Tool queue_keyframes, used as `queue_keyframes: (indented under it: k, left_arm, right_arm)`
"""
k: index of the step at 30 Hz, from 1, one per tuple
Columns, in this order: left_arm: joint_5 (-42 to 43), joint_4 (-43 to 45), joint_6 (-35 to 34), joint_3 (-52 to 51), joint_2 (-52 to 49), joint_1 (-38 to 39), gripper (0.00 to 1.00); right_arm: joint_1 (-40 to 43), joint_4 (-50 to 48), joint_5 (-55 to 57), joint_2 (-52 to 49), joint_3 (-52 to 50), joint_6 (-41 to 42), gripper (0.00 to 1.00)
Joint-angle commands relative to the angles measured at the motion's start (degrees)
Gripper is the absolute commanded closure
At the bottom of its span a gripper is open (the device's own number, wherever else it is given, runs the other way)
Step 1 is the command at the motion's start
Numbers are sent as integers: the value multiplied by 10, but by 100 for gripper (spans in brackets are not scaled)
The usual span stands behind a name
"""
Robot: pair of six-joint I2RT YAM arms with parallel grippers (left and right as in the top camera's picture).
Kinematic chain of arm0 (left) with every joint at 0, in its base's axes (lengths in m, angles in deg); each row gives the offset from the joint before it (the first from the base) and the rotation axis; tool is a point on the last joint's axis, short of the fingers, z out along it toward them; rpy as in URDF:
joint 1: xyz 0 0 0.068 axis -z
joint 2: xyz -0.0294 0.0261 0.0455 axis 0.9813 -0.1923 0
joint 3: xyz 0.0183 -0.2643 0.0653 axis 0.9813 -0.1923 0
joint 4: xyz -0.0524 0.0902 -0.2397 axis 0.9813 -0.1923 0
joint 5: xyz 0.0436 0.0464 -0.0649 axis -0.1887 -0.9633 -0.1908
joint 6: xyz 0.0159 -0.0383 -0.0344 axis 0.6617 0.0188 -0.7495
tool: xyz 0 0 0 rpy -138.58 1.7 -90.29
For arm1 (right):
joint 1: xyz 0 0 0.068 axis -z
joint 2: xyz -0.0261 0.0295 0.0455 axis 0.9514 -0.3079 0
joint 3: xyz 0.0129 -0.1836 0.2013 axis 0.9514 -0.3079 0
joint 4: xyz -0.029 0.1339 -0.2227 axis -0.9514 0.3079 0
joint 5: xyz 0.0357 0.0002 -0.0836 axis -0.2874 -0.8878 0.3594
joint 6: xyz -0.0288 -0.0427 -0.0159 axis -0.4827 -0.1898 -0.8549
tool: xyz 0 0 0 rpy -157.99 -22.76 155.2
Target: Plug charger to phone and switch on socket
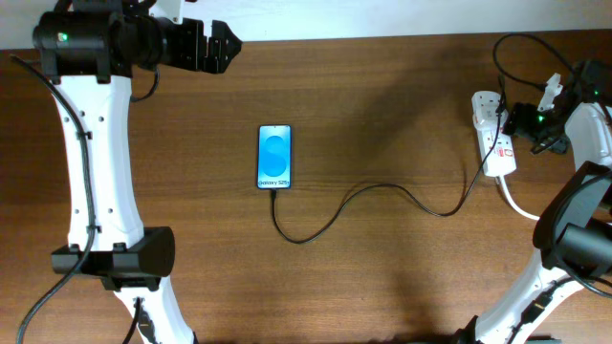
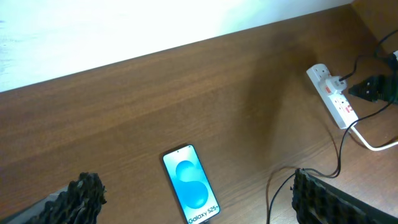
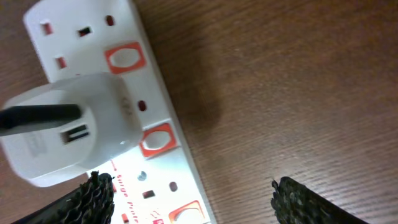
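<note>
The phone (image 1: pixel 274 158) lies flat mid-table with its blue screen up; it also shows in the left wrist view (image 2: pixel 191 183). The thin black charger (image 1: pixel 382 187) curves from the phone's bottom edge to a white plug (image 3: pixel 65 137) seated in the socket (image 1: pixel 494 143). The socket's red-framed switches (image 3: pixel 155 138) show close up in the right wrist view. My right gripper (image 1: pixel 516 122) hovers open just above the socket, one finger over the strip, the other over bare wood (image 3: pixel 189 193). My left gripper (image 1: pixel 218 46) is open and empty, high at the table's far edge (image 2: pixel 194 186).
A thick white cord (image 1: pixel 517 202) leaves the socket's near end toward the right edge. The robots' black cables (image 1: pixel 521 43) loop at the far right. A white wall (image 2: pixel 124 25) borders the table's far edge.
</note>
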Motion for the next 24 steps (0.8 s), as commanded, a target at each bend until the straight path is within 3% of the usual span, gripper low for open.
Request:
queue_keyframes:
  k: [1,24]
  left_arm:
    - [4,-1,5,0,-3,3,0]
    - [4,-1,5,0,-3,3,1]
  right_arm:
    - [-2,-5,40,-11,6,30,16]
    - [-13,-63,49,-54,6,2,16]
